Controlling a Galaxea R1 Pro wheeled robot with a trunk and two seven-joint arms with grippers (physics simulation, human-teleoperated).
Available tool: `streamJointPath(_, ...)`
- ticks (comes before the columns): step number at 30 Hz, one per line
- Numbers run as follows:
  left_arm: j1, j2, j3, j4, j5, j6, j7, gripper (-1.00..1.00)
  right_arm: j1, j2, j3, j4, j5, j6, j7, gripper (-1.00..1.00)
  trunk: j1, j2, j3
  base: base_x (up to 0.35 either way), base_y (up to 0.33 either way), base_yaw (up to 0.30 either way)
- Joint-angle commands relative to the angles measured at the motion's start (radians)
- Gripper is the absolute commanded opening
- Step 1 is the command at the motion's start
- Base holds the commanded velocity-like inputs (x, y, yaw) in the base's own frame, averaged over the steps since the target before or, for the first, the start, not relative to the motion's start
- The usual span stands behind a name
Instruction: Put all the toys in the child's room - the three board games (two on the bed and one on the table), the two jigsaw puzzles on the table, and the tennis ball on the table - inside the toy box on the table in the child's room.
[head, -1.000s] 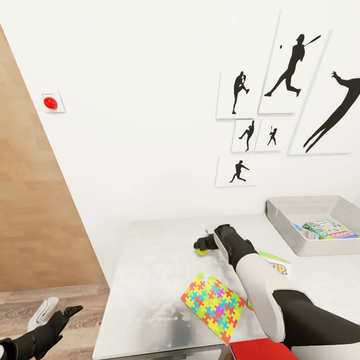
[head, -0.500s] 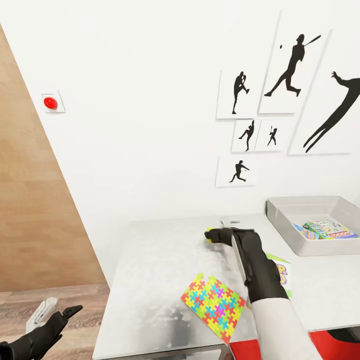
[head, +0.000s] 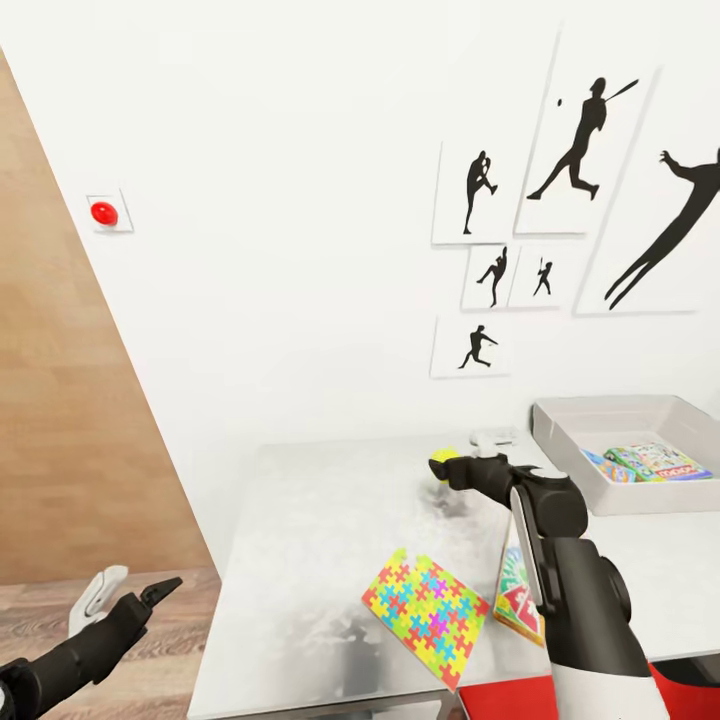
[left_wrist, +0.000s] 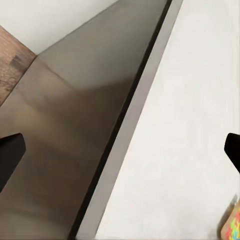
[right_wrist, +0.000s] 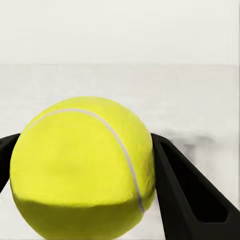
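My right gripper (head: 452, 466) is shut on the yellow-green tennis ball (head: 443, 458), held just above the table (head: 300, 520), left of the toy box (head: 556, 436). In the right wrist view the tennis ball (right_wrist: 82, 160) sits between the black fingers (right_wrist: 187, 200). The toy box holds a blue board game (head: 600, 463) and a green-edged one (head: 655, 462). A multicoloured jigsaw puzzle (head: 425, 615) lies near the table's front edge. A printed board game (head: 520, 600) lies beside it, partly hidden by my right forearm. My left gripper (head: 130, 598) hangs open over the floor beside the table; its open fingers frame the table edge (left_wrist: 120, 155).
The white wall behind the table carries black athlete pictures (head: 575, 150) and a red button (head: 103, 213). A wood panel (head: 60, 400) stands at the left, with plank floor (head: 60, 610) below. A corner of the jigsaw puzzle (left_wrist: 232, 227) shows in the left wrist view.
My right gripper has lifted the tennis ball off the table and carried it right, toward the toy box. The forearm swung with it, uncovering more of the printed board game.
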Motion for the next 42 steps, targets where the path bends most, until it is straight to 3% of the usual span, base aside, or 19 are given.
streamJointPath(1,0.0,-0.001,0.0,-0.002,0.01,0.002,0.011,1.0,0.001,0.001,0.0,-0.001,0.008,-0.025,0.013,-1.0,-0.004,0.007,0.002,0.0,0.0,0.0)
streamJointPath(2,0.0,-0.002,0.0,-0.001,0.01,0.001,0.012,1.0,0.006,0.0,0.0,-0.001,0.008,-0.077,0.023,-1.0,-0.008,0.014,0.005,0.0,0.0,0.0)
streamJointPath(5,0.0,-0.005,-0.001,-0.002,0.01,0.001,0.012,1.0,0.011,0.0,-0.002,-0.001,0.008,-0.139,0.046,-1.0,-0.019,0.035,0.015,0.0,0.0,0.0)
streamJointPath(8,0.0,-0.007,0.002,-0.002,0.01,0.002,0.009,1.0,0.01,0.0,-0.003,-0.001,0.008,-0.133,0.061,-1.0,-0.031,0.056,0.024,0.0,0.0,0.0)
streamJointPath(10,-0.008,0.003,0.025,-0.002,0.013,0.011,0.002,1.0,0.009,-0.002,-0.004,-0.002,0.008,-0.12,0.074,-1.0,-0.038,0.07,0.03,0.0,0.0,0.0)
streamJointPath(13,-0.059,0.0,0.044,-0.002,0.014,0.04,0.006,1.0,0.002,-0.017,-0.009,-0.002,0.008,-0.117,0.089,-1.0,-0.05,0.091,0.04,0.0,0.0,0.0)
streamJointPath(20,-0.122,-0.028,-0.059,-0.002,0.012,0.057,0.015,1.0,-0.013,-0.063,-0.013,-0.002,0.008,-0.112,0.094,-1.0,-0.077,0.14,0.062,0.0,0.0,0.0)
streamJointPath(27,-0.136,-0.102,-0.138,0.001,0.002,0.051,0.021,1.0,-0.023,-0.076,-0.047,-0.002,0.007,-0.111,0.099,-1.0,-0.103,0.189,0.084,0.0,0.0,-0.081)
streamJointPath(29,-0.137,-0.12,-0.18,0.008,-0.002,0.046,0.021,1.0,-0.025,-0.1,-0.086,-0.002,0.005,-0.111,0.149,-1.0,-0.111,0.203,0.09,0.0,0.0,-0.243)
streamJointPath(32,-0.138,-0.129,-0.22,0.012,-0.003,0.044,0.021,1.0,-0.039,-0.141,-0.149,-0.002,0.0,-0.111,0.3,-1.0,-0.123,0.224,0.099,0.0,0.0,-0.237)
streamJointPath(35,-0.138,-0.132,-0.234,0.014,-0.003,0.043,0.021,1.0,-0.046,-0.152,-0.187,-0.002,-0.002,-0.11,0.38,-1.0,-0.134,0.245,0.109,0.0,0.0,-0.139)
streamJointPath(42,-0.138,-0.136,-0.246,0.014,-0.003,0.042,0.022,1.0,-0.046,-0.158,-0.209,-0.001,-0.002,-0.117,0.431,-1.0,-0.161,0.294,0.13,0.0,0.0,-0.03)
